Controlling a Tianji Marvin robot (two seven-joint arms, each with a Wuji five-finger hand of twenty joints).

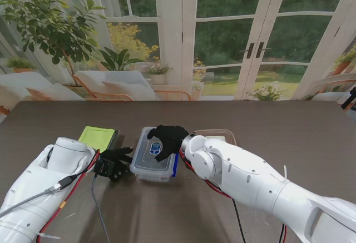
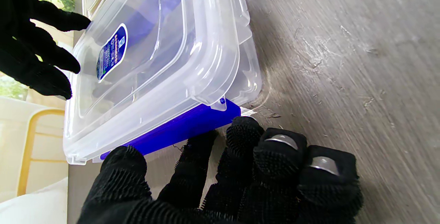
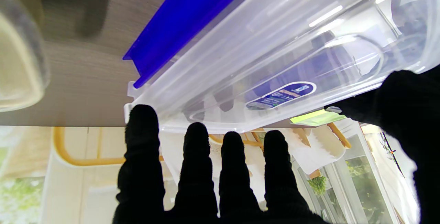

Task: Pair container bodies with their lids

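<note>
- Dark grey-brown wood-grain table [image 1: 289, 126] filling the lower half of the stand's view, with garden windows across the upper half.
- Clear rectangular plastic container body [image 1: 149, 170] sitting just left of centre of that frame, long axis running from near edge toward far edge, slightly tilted.
- Clear plastic lid with an oval blue label [image 1: 157, 148] lying on top of that body, apparently not pressed home; blue latch flaps [image 2: 182, 129] hanging along two long sides, not visibly clipped.
- Right hand in a black glove [image 1: 166, 138] held on edge in an open C over the lid's far half, fingers [image 3: 196, 155] apart and reaching past the rim, grasping nothing, seemingly only bearing down.
- Left hand in a black textured glove [image 1: 114, 163] at centre-left of the frame, just beside the container's left long wall, fingertips [image 2: 242, 131] close to or touching the blue flap; fingers loosely curled, closed on nothing as far as visible.
- Lime-green flat rectangular lid [image 1: 98, 137] lying left of centre, farther back than the left hand, apart from the clear box.
- Judgement: coming move turning on the left flap lying directly ahead of the left fingertips, parallel to the box's long axis; left hand nearer to that flap, right hand placed to steady from on top.
</note>
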